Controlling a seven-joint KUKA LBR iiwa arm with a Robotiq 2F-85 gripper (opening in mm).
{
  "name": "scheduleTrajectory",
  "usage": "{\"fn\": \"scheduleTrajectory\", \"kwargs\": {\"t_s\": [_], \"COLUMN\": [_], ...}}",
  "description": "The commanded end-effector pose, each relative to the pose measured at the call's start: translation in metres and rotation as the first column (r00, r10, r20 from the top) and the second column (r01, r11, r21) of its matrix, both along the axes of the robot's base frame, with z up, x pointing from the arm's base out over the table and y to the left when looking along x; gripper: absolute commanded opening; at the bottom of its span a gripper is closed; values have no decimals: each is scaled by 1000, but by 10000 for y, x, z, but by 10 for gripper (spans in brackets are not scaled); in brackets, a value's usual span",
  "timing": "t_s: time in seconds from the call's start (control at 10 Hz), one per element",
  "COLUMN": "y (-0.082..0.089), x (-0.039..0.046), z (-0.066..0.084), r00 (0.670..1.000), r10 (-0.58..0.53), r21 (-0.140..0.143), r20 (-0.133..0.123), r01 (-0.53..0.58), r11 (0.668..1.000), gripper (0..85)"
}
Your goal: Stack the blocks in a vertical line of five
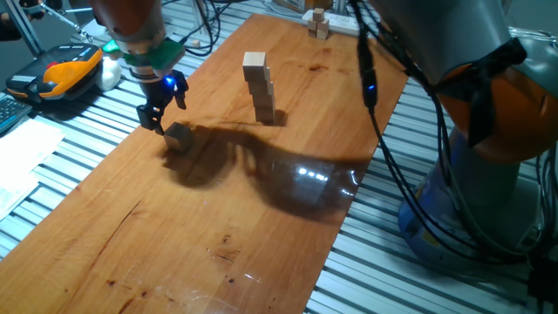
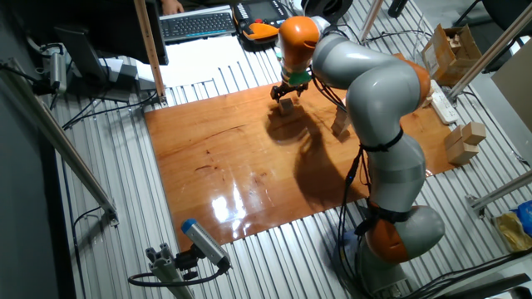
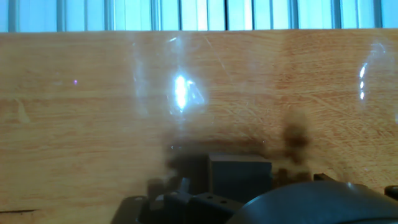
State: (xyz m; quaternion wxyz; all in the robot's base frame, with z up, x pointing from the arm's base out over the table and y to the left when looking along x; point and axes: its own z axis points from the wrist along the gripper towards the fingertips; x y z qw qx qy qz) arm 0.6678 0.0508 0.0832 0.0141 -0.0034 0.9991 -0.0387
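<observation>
Loose block (image 1: 179,135) sits flat on the wooden board (image 1: 174,235), alone, at about 8 o'clock from the stack (image 1: 260,87) and well apart from it. Stack: four cubes, upright, slightly staggered from level to level, standing near the far middle of the board.

Gripper (image 1: 159,112) hangs just above and beside the loose block. In the one fixed view the fingertips sit at roughly 10 o'clock from the block, very near its upper left corner; contact cannot be confirmed. Fingers look wide apart and nothing sits between them; the block is not clamped.

In the other fixed view the gripper (image 2: 287,93) is over the block (image 2: 286,106), which lies at its 6 o'clock at the far edge of the board. Too small there to judge the finger gap.

Hand view: a block (image 3: 240,176) shows as a dark squared shape low in the frame, at 6 o'clock, close against the hand's own dark hardware. Fingertips are not clearly resolved here, and the view is blurred. Board surface glossy, with bright reflections.

Off-board: white power strip (image 1: 336,19) at 1 o'clock from the stack, with small wooden pieces (image 1: 318,22) beside it.
</observation>
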Motion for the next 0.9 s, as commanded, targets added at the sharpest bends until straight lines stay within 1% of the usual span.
{"fn": "scheduleTrajectory", "kwargs": {"t_s": [0.0, 0.1, 0.2, 0.3, 0.4, 0.5, 0.8], "y": [-2, 1, 9, 12, 18, 19, 32], "x": [0, 1, -2, -5, -7, -6, -13], "z": [-1, -17, -58, -84, -96, -108, -154], "r00": [1000, 1000, 1000, 1000, 999, 999, 999], "r10": [0, -2, -10, -19, -23, -23, -21], "r21": [4, 13, 16, 26, 27, 30, 18], "r20": [0, 3, 11, 20, 28, 28, 36], "r01": [0, 2, 10, 18, 23, 23, 20], "r11": [1000, 1000, 1000, 1000, 999, 999, 1000], "gripper": [850, 850, 850, 850, 850, 850, 850]}}
